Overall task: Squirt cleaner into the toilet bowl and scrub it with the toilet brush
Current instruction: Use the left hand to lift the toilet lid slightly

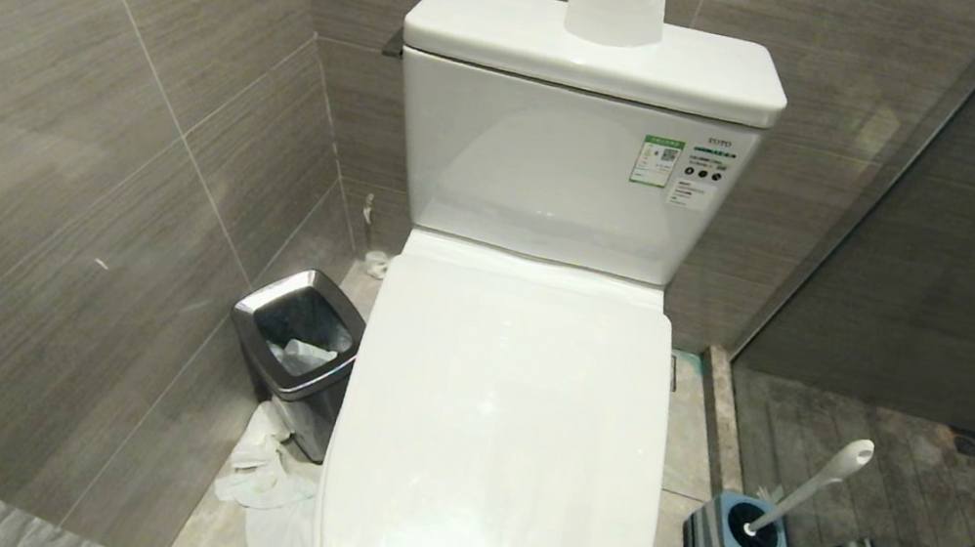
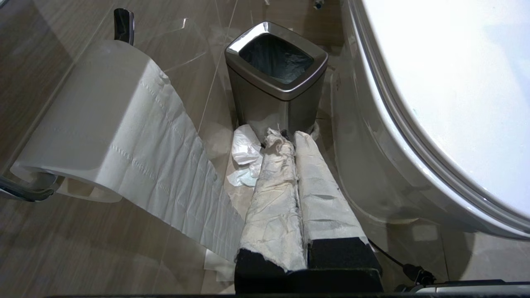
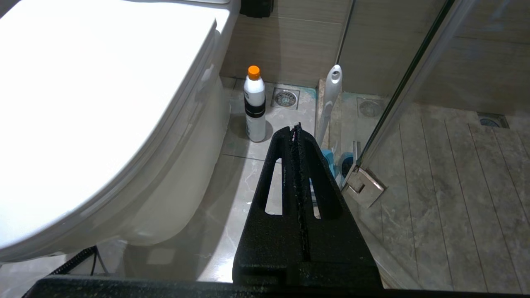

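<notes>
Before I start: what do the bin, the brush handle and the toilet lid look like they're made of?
Bin: seemingly brushed steel, its rim mirroring the surroundings, with a dark liner inside. Toilet brush handle: likely white moulded plastic, smooth and matte. Toilet lid: glossy white, probably hard plastic, though its shine alone doesn't rule out ceramic.
</notes>
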